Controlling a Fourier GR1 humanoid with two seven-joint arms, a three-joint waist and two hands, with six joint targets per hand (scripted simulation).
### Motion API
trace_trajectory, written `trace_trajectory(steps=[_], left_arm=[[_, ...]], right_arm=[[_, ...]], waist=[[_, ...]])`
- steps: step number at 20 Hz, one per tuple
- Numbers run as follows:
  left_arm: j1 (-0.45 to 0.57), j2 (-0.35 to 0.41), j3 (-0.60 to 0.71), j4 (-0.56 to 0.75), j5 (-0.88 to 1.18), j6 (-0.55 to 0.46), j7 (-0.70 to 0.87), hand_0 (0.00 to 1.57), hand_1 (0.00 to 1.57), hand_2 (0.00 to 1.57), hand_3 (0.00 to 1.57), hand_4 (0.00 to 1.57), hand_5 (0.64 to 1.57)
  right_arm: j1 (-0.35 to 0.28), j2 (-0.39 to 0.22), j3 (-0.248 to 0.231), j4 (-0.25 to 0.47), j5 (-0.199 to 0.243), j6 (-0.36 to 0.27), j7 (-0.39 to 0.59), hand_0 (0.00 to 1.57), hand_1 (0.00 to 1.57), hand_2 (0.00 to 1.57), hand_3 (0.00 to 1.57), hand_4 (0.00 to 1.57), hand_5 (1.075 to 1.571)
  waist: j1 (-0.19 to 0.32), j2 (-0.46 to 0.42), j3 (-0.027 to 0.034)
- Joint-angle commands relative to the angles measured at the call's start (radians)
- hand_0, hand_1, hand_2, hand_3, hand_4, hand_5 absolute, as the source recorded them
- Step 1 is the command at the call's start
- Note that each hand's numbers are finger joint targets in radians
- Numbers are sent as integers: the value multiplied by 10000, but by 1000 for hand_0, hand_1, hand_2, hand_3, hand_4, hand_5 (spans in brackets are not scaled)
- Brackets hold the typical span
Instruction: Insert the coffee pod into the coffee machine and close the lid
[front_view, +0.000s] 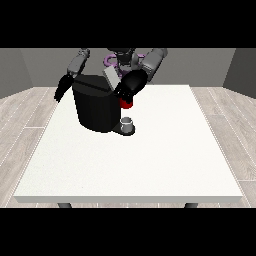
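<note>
The black coffee machine (94, 106) stands at the far left-centre of the white table (150, 165). Its grey lid (110, 78) is tilted up at the top. The hand at the view's right (131, 85) hovers at the machine's upper right corner, just beside the lid. Right below that hand there is a red thing at the machine (126, 103). A small grey thing (127, 122) sits on the machine's dark base plate, and it is a cup, not the pod. The hand at the view's left (62, 89) hangs by the machine's left side, its fingers straight and pointing down.
The table's far edge runs just behind the machine. The robot's torso (122, 57) rises behind it. Wooden floor surrounds the table.
</note>
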Motion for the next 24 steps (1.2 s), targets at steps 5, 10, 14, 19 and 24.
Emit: trace_trajectory(steps=[5,10,14,19,24], left_arm=[[135,859,170,517,-413,723,-478,510,510,776,600,0,1571],[-175,401,-109,243,-626,428,75,0,0,587,459,0,1571],[360,736,93,452,-584,937,-692,0,0,525,452,0,1571],[610,-301,-261,130,-602,351,83,0,0,299,199,0,1571],[1709,-737,-129,203,-374,487,-4,0,0,0,52,0,1571]], right_arm=[[194,135,616,-867,469,-66,498,0,0,0,0,149,1571],[-125,149,162,-125,103,-28,290,0,0,0,0,171,1571],[117,25,252,-679,224,-37,515,0,0,0,0,144,1571],[807,364,209,242,166,-183,48,0,0,0,0,0,1571],[1663,504,264,144,-18,-46,-211,0,0,0,0,0,1571]], waist=[[-415,188,-22],[7,10,-12],[-122,144,-20],[677,-987,-10],[1097,-1948,-14]])
